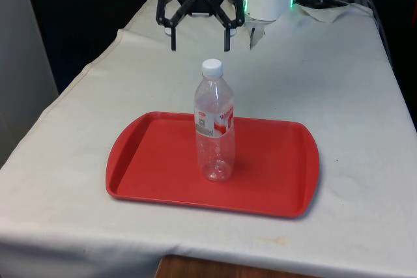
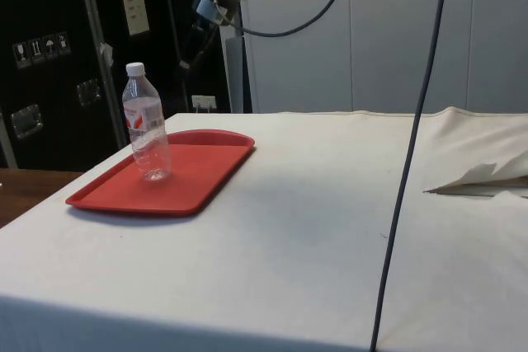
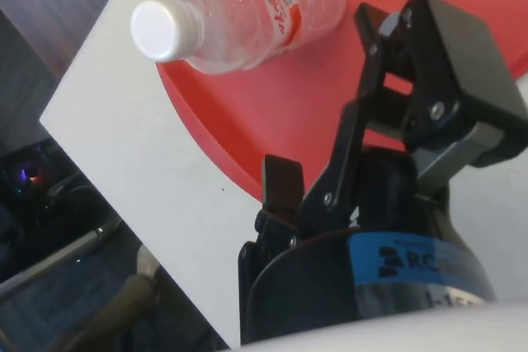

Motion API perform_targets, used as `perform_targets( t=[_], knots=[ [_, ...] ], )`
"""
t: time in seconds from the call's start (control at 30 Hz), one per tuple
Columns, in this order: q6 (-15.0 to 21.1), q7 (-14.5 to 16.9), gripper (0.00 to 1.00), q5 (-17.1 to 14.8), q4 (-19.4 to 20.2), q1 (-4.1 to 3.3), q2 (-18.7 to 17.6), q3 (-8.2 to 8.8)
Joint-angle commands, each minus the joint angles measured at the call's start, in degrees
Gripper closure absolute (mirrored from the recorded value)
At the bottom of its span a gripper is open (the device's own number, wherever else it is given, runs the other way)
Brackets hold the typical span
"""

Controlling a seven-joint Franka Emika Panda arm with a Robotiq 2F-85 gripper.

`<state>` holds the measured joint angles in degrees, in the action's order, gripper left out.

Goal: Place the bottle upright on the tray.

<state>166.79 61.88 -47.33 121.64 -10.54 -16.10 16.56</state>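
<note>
A clear plastic bottle (image 1: pixel 214 122) with a white cap and a red-and-white label stands upright on the red tray (image 1: pixel 150 161), near its middle. In the side view the bottle (image 2: pixel 146 131) rises straight from the tray (image 2: pixel 206 162). My gripper (image 1: pixel 201 38) hangs open and empty above the table behind the tray, well clear of the bottle's cap, fingers pointing down. From the wrist view the bottle (image 3: pixel 247 10) and the tray (image 3: pixel 322 105) lie beyond the gripper.
The tray lies near the table's front edge (image 1: pixel 215 258). A black cable (image 2: pixel 408 146) hangs down across the side view. A fold of white cloth (image 2: pixel 483 177) sits on the table towards the robot's end.
</note>
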Motion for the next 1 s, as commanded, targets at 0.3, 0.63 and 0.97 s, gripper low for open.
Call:
perform_targets(
  t=[0.3, 0.63, 0.97],
  knots=[
    [-3.27, -5.10, 0.00, 5.39, 0.23, -0.34, 0.97, 2.41],
    [-6.99, -8.94, 0.00, 9.17, -0.74, -0.29, 1.20, 4.01],
    [-11.06, -12.55, 0.00, 12.66, -2.06, -0.29, 1.26, 5.50]
  ],
)
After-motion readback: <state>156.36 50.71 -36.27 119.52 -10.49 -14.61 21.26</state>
